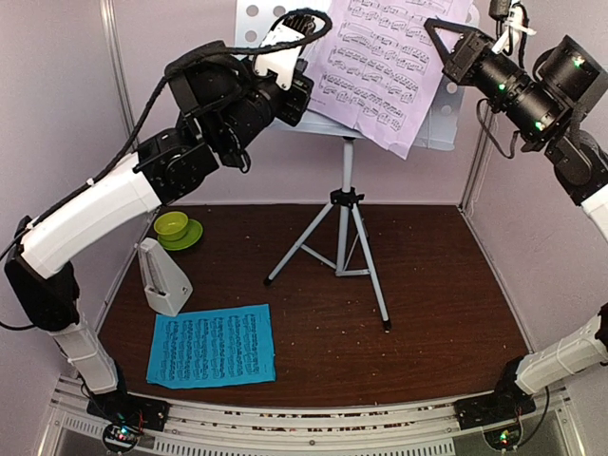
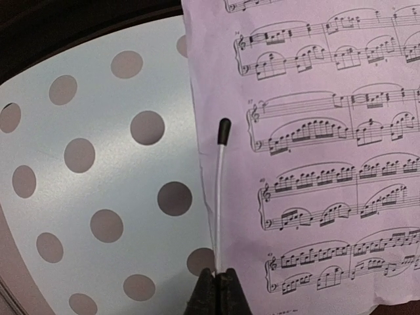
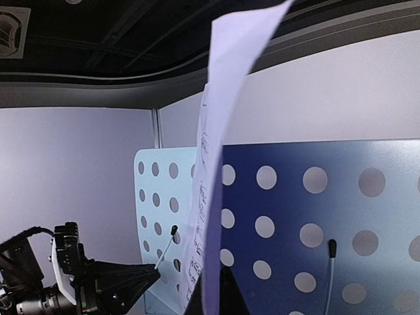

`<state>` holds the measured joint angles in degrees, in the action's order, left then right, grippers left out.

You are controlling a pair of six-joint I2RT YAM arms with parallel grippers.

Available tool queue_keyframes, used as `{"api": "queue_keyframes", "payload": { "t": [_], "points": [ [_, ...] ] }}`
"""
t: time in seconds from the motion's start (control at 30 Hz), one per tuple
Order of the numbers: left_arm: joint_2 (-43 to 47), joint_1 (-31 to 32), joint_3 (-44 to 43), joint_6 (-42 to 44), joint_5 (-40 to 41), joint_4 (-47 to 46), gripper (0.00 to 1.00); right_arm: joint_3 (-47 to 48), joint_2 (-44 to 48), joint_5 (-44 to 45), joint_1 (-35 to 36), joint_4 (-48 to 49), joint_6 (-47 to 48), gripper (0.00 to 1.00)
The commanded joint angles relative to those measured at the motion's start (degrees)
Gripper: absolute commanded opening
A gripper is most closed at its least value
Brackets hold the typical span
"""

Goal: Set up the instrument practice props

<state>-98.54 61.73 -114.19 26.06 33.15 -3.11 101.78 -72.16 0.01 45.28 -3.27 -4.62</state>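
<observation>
The white perforated music stand (image 1: 437,123) rises on its silver tripod (image 1: 347,233) at the back. A lilac sheet-music page (image 1: 389,57) leans across its desk. My right gripper (image 1: 432,28) is shut on that page's right edge, and the paper (image 3: 223,164) runs edge-on up from the closed fingers (image 3: 230,295). My left gripper (image 2: 220,289) is shut partway up the stand's thin white page-holder wire (image 2: 220,190), whose black tip lies over the lilac page's left edge (image 2: 308,164). A cyan page (image 1: 211,345) lies flat at the front left. The white metronome (image 1: 163,277) stands behind it.
A lime-green bowl on a saucer (image 1: 174,228) sits at the back left, beyond the metronome. A second page-holder wire (image 3: 330,269) stands on the right half of the desk. Tripod legs spread over the middle of the brown table (image 1: 427,285). Walls close in on both sides.
</observation>
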Motion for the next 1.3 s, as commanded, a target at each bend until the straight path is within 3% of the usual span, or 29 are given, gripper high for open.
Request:
{"api": "queue_keyframes", "payload": {
  "t": [0.0,0.63,1.27],
  "points": [
    [3.55,-1.71,2.80,1.37,-6.51,-7.16,0.00,2.02,-2.13,-2.97,-0.27,2.35,4.97,0.00],
    [6.87,-4.76,7.41,-2.80,-17.16,-4.71,0.00,15.26,-15.12,-14.94,-1.00,0.04,21.40,0.00],
    [5.80,-5.49,6.88,-3.13,-19.06,-4.90,0.00,20.23,-22.06,-19.64,-2.30,7.57,16.93,0.00]
  ]
}}
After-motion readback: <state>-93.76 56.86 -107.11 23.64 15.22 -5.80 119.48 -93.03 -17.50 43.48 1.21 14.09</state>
